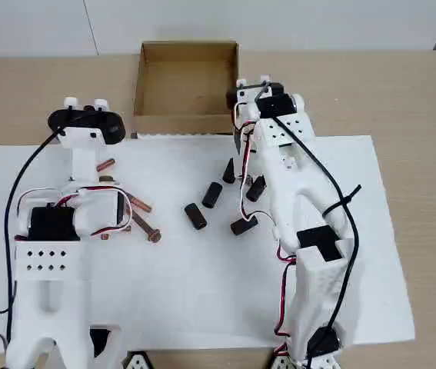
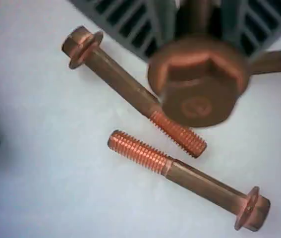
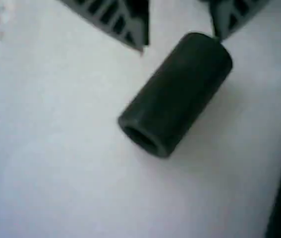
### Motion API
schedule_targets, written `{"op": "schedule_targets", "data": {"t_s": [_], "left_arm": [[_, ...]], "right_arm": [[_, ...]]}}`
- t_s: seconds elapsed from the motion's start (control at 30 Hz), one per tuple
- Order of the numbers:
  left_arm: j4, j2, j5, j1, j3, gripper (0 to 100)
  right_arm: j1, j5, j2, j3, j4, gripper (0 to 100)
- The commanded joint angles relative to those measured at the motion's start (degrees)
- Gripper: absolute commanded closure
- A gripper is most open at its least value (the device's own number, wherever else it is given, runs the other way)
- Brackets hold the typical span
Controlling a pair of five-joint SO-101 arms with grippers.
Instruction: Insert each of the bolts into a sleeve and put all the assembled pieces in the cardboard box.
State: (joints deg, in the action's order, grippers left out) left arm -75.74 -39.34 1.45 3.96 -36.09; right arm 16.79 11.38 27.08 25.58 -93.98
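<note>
A stiff, slick-looking bolt is sitting clamped in the left gripper. The right gripper is hanging, jaws apart, with a rigid sleeve just past them, probably best pinched mid-barrel.

Your high view looks steeply down from the arms' base side, taking in the whole white paper sheet and the open brown cardboard box beyond it. Your left wrist camera points down at that sheet from very near, with a copper-coloured metal bolt right against the lens. Your right wrist camera hangs equally close over a black cylindrical sleeve on the same sheet.
</note>
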Motion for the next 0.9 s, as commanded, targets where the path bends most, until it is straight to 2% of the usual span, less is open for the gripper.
{"op": "schedule_targets", "data": {"t_s": [0.0, 0.87], "left_arm": [[1.41, -1.58, -0.35, 0.09, 0.31, 99], [1.05, -1.67, -0.35, 0.09, 0.31, 99]], "right_arm": [[0.57, 1.32, -0.40, 2.20, 0.13, 85.0], [0.22, 1.32, 8.75, 2.20, 3.12, 85.6]]}}
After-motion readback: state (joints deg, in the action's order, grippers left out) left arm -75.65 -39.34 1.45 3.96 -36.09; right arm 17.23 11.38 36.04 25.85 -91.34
